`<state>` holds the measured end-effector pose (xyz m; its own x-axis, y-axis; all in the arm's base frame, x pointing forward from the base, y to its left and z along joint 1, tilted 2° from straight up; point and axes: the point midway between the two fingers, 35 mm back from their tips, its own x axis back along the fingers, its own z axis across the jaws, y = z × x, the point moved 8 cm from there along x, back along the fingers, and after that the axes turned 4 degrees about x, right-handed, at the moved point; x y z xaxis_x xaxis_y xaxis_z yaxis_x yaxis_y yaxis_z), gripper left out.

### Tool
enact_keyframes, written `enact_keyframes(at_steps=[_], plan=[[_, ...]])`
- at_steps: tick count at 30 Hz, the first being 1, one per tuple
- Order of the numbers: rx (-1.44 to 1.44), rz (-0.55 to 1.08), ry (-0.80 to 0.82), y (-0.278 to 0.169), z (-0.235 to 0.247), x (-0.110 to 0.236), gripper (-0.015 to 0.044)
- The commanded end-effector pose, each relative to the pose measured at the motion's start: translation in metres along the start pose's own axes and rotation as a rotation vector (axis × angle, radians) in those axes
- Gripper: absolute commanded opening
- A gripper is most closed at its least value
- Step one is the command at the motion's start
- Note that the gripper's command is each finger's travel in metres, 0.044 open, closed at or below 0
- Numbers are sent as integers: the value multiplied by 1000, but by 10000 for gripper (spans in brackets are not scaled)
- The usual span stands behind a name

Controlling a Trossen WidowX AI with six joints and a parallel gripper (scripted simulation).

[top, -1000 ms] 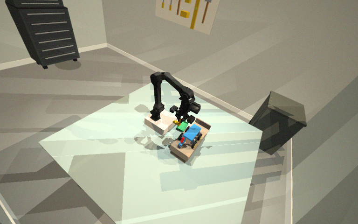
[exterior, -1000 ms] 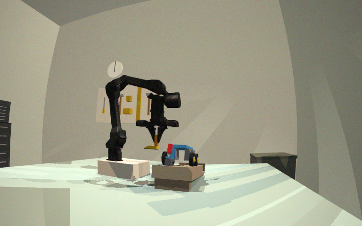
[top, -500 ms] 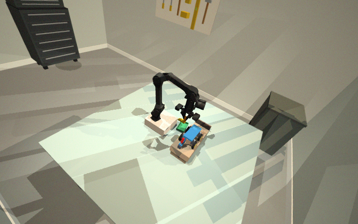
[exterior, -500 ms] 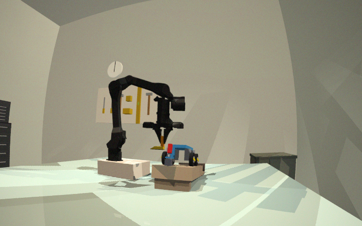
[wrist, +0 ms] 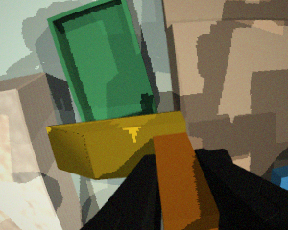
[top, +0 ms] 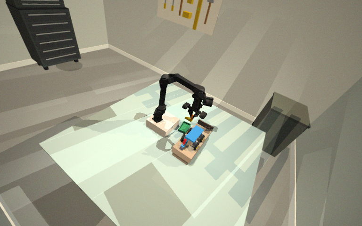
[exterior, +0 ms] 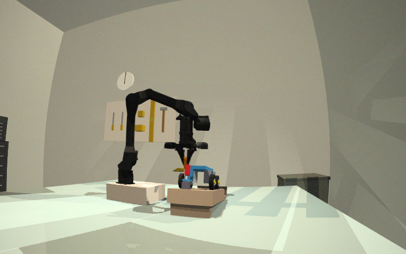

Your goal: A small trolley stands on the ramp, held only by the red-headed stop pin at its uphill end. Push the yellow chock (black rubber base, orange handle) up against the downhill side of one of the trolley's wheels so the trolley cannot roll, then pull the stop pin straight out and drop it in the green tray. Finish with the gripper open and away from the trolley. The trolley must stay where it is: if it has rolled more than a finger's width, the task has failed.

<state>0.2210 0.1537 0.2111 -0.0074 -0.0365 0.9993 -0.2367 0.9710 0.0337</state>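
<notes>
A pale green surface [top: 127,173] fills the middle of the room, streaked with grey shadow. On it sits a low beige block [top: 166,126]. Far left against the wall stands a black drawer cabinet [top: 46,30] with silver handles, on small feet. On the far wall hangs a cream tool board [exterior: 117,125] carrying yellow-handled tools, a long yellow bar and a hammer [exterior: 163,118]. Above it is a round white wall clock [exterior: 125,80]. To the right, just past the surface's edge, stands a dark grey bin [top: 286,123].
</notes>
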Motion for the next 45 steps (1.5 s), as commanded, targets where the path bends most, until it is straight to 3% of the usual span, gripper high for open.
enact_keyframes(at_steps=[1,11,45], plan=[[-3,-5,3,17,-4,-2,0],[43,-5,4,43,-11,-5,0],[1256,63,75,54,-13,-5,0]])
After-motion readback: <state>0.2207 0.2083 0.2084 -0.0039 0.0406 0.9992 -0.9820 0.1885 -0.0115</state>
